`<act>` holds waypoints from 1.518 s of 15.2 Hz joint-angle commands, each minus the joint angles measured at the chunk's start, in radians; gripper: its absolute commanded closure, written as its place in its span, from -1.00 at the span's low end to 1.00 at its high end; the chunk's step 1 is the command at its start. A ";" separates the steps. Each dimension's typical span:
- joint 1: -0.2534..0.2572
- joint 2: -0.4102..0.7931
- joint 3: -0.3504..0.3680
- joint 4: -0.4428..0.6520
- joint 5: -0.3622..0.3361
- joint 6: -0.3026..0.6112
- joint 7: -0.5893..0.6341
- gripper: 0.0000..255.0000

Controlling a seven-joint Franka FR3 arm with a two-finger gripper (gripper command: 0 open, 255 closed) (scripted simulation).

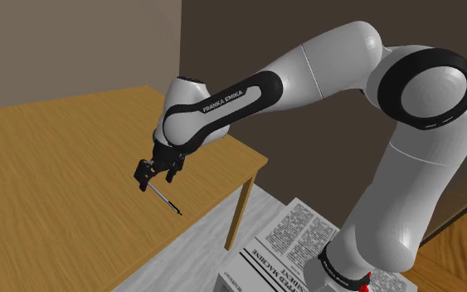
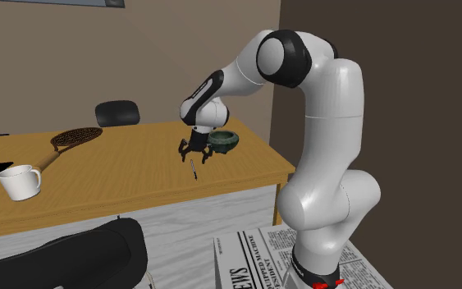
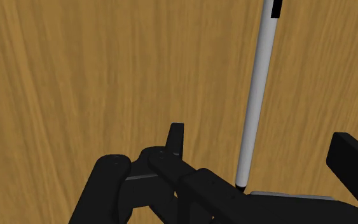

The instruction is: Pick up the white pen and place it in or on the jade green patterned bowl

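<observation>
Shoulder view: the arm [image 1: 231,99] rises from the stand, folds at a high elbow and reaches down to the left. Its wrist is tipped so the gripper [image 1: 158,172] points at the table [image 1: 49,182] near its edge. The pen [image 1: 165,199] slants out from just under the gripper and seems to lie on the wood. In the wrist view the gripper [image 3: 263,135] is spread wide. One finger [image 3: 176,137] stands to one side of the pen [image 3: 255,102] and its partner to the other, neither touching it. The pen is pale grey with a black tip. In the second exterior view the bowl [image 2: 223,139] sits on the table just beyond the gripper [image 2: 194,152], near the pen [image 2: 193,170].
</observation>
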 commanded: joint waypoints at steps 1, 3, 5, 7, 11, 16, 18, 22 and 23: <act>0.000 0.001 0.000 -0.002 0.000 0.003 0.000 -1.00; 0.000 0.001 0.000 -0.002 0.000 0.003 0.000 -1.00; 0.000 0.001 0.000 -0.002 0.000 0.003 0.000 -1.00; 0.000 0.001 0.000 -0.002 0.000 0.003 0.000 1.00; 0.001 0.000 0.000 -0.003 0.001 0.004 0.000 1.00; 0.000 -0.008 0.000 0.002 0.000 -0.009 0.002 1.00; -0.002 -0.024 0.000 0.011 0.000 -0.034 0.006 1.00; -0.005 -0.055 0.000 0.030 0.000 -0.083 0.015 1.00; -0.005 -0.062 -0.001 0.036 0.000 -0.096 0.017 1.00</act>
